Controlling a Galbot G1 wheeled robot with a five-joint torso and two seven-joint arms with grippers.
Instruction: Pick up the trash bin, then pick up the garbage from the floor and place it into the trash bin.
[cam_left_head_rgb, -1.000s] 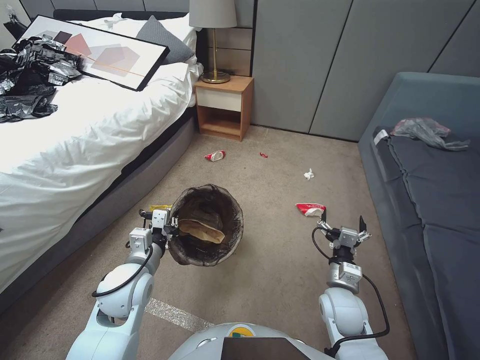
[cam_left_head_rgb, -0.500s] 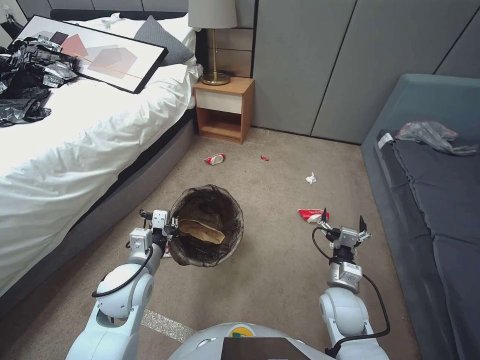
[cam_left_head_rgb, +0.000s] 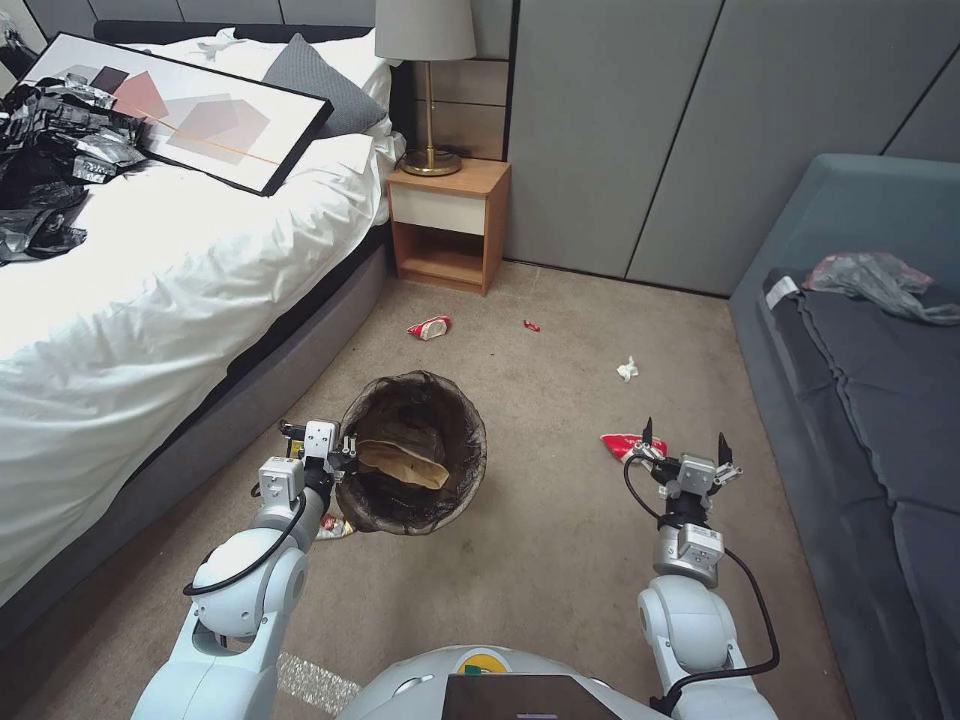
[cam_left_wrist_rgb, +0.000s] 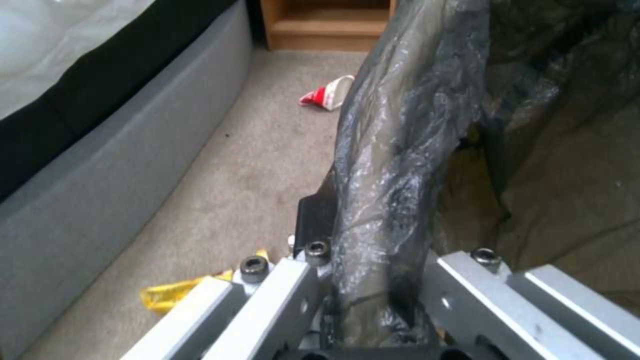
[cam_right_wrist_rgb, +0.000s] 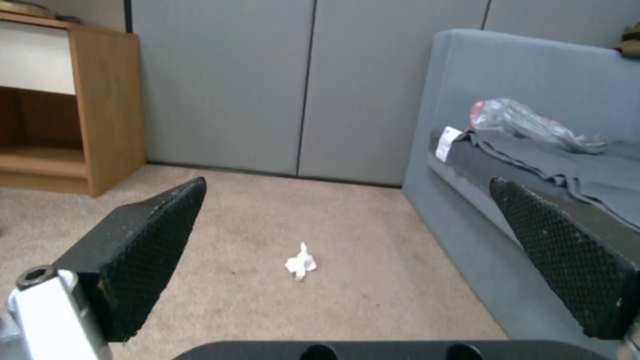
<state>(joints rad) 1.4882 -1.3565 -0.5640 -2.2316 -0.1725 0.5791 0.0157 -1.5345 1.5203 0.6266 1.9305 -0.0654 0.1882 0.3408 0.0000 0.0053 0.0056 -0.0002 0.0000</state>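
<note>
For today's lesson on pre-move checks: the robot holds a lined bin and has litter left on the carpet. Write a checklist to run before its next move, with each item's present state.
1. Left gripper clamped on the trash bin rim: ok; the left wrist view shows its jaws pinching the liner.
2. Bin mouth facing up and open: ok; a brown paper bag lies inside.
3. Right gripper empty, jaws apart: ok.
4. Next target lined up: ok; the white tissue wad sits on the carpet between the jaws in the right wrist view.
5. Red-and-white wrapper just beside the right gripper, not caught: ok.
6. Floor litter cleared: not ok; the crushed paper cup remains.
</note>
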